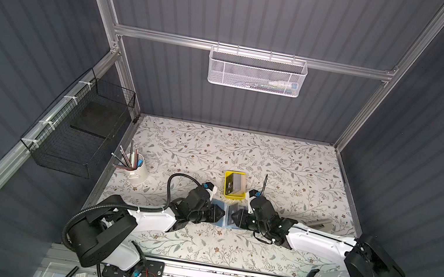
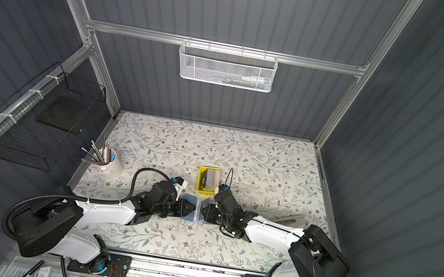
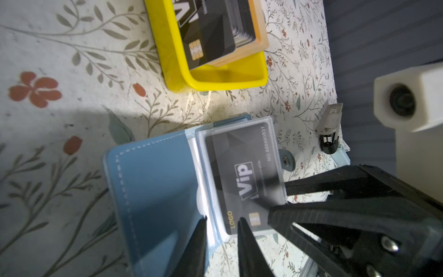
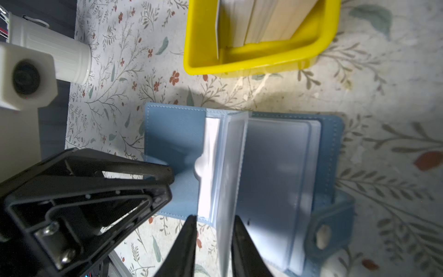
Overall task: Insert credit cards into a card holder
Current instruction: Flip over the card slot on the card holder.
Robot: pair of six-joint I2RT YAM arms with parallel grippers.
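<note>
Dark grey ribbed walls enclose a floral-patterned table framed by aluminium rails.

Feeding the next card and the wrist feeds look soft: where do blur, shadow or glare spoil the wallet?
Left wrist view: the sleeved card is readable, but shadow dims the wallet. Right wrist view: the raised sleeve is blurred, glare whitening the pages beside it. Both top views: sharp, wallet tiny.

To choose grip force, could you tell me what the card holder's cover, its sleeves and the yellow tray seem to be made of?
Cover: matte blue leather or imitation, stitched edges.
Sleeves: clear flexible plastic; a card shows through.
Yellow tray: glossy rigid plastic, likely moulded.
</note>
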